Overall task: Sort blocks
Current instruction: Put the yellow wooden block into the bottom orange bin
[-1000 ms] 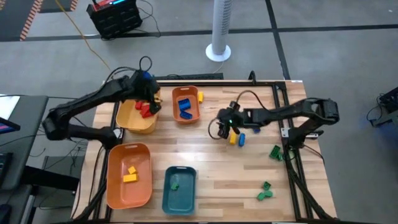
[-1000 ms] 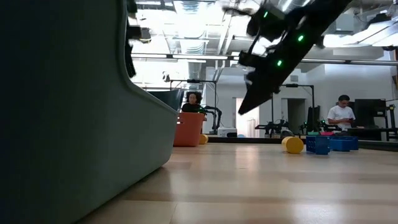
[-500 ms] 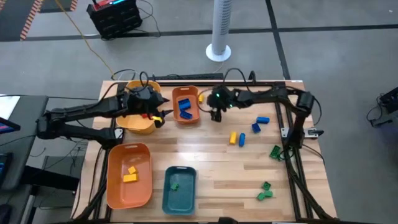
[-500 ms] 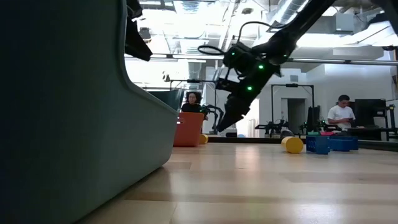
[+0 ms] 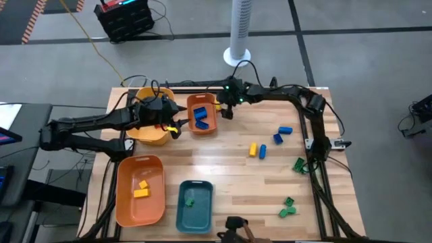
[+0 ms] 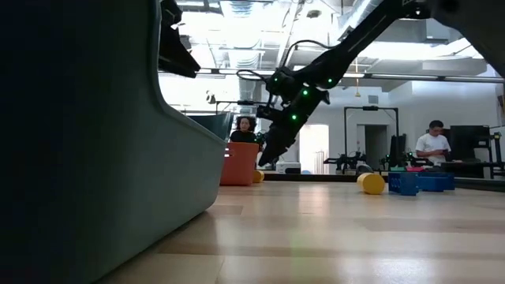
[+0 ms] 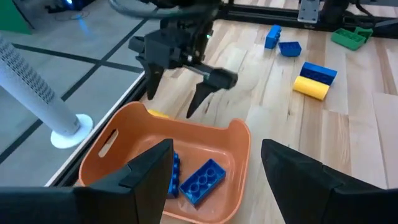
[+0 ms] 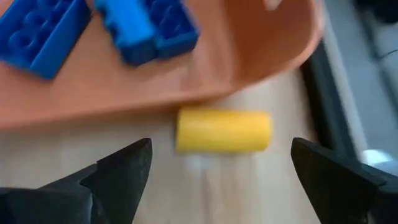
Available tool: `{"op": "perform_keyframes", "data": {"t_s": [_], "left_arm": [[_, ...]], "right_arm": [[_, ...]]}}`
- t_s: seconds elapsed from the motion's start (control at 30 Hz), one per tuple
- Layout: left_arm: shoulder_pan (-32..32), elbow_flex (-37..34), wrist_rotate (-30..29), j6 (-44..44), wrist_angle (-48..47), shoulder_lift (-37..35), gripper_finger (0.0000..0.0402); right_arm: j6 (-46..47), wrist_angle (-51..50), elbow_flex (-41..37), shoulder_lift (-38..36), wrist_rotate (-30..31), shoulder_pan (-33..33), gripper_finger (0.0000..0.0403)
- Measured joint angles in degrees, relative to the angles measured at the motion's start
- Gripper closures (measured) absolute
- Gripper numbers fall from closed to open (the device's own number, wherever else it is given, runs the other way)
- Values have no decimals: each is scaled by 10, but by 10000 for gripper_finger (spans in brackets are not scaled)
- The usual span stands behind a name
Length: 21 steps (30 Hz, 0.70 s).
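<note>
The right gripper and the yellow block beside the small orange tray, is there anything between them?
Nothing: in the right wrist view the right gripper hangs open over the yellow block, with only bare wood between. The small orange tray lies just beyond the block.

Blue blocks in small orange tray; yellow, green, blue scattered.

Right gripper astride yellow block (spread fingers), hard against small orange tray.

Robotics lab, exposed ceiling ducts, person at workstation, taped concrete floor
</note>
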Motion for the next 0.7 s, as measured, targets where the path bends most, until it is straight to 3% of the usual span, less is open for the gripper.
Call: {"op": "perform_keyframes", "data": {"t_s": [0.2,0.7], "left_arm": [[0,-13,-7,4,21,0,162],[0,-13,-9,6,26,0,162]], "right_arm": [[12,2,2,-2,-22,-5,4],[22,28,6,17,-9,2,4]]}}
